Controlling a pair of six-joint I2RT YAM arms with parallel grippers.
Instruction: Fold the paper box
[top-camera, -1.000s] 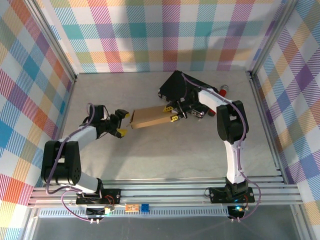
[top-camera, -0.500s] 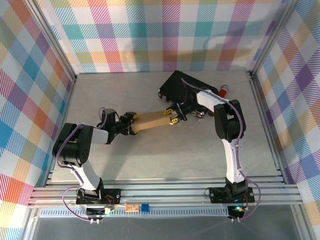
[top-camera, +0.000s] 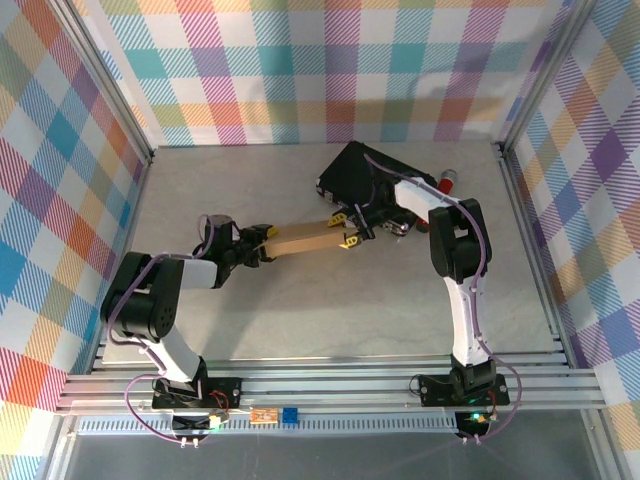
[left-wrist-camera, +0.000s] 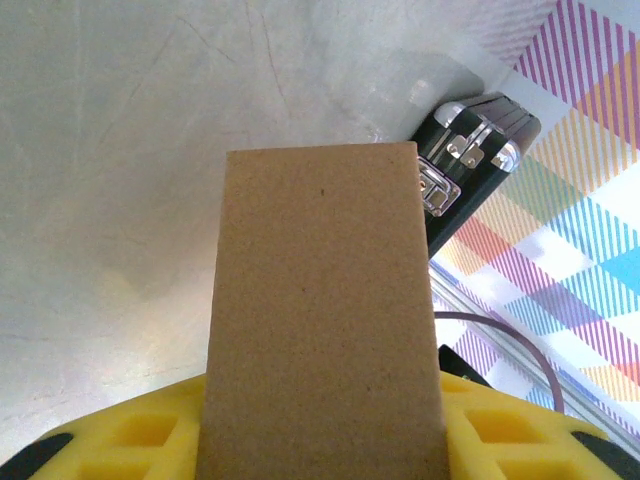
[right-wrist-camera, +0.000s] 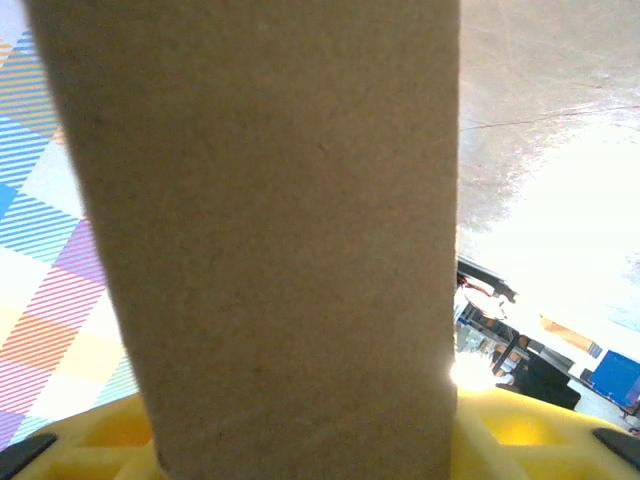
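Grey marbled table (top-camera: 300, 320), plaid walls around it. Left arm (top-camera: 150, 300) is folded low, elbow pulled back, forearm lying flat and reaching toward the black hard case with metal latches (top-camera: 350, 172). Right arm (top-camera: 460, 280) stands taller. Its upper link runs up past the case's right end, and its wrist is bent across the case's front edge and points left.

The plain brown cardboard paper box (top-camera: 305, 240) is a long flat slab just front-left of the case, spanning between the two grippers. One end is close to the case and the other is angled away from it. The top view does not settle whether it rests on the table or is lifted.

Left gripper (top-camera: 264, 241) is on the box end far from the case. The left wrist view adds detail: yellow foam fingers (left-wrist-camera: 130, 435) sit tight on both sides of the box (left-wrist-camera: 325, 320), pinching it, and a latched case corner (left-wrist-camera: 475, 150) lies beyond the box's far end.

Right gripper (top-camera: 345, 230) is on the end beside the case, with its yellow tips straddling it. In the right wrist view the box face (right-wrist-camera: 280, 240) covers the contact and the pads (right-wrist-camera: 520, 435) only peek out at the bottom, so clamped or slack cannot be told.

Both box ends are hidden by fingers.

A small red-capped cylinder (top-camera: 447, 181) sits at the case's right end, too small to identify.
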